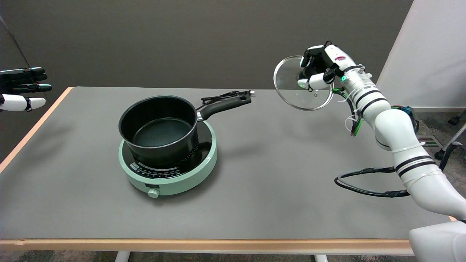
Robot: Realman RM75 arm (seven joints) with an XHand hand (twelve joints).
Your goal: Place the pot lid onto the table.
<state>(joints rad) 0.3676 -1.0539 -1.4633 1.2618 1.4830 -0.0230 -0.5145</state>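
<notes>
Head view, single frame. Right robot hand (317, 71), black and white, is closed around the knob of the round clear glass pot lid with a metal rim (303, 95). Lid is in the air above the far right part of the grey tabletop (276, 174), tilted steeply so its face is turned toward the camera; it touches nothing but the hand. Small dark vent hole visible in the glass near the lower right of the lid.

Writing: a small pink-red mark sits on the white back of the hand, too small to read. A ring of tiny white markings runs along the black top face of the round mint-green induction cooker (168, 177), above its front dial (153, 193); none legible. No brand name can be made out anywhere.

Surroundings: black saucepan with a long black handle (160, 127) stands uncovered on the cooker, left of centre, handle pointing toward the far right. Black power cord with a plug (225, 96) lies bunched just behind the handle tip, near the far edge. A loop of black cable (364, 182) hangs from the white right arm and lies over the right side of the tabletop. A green light glows at the wrist. Pot and cooker sit well apart from the lid; the tabletop between them is bare grey.
</notes>
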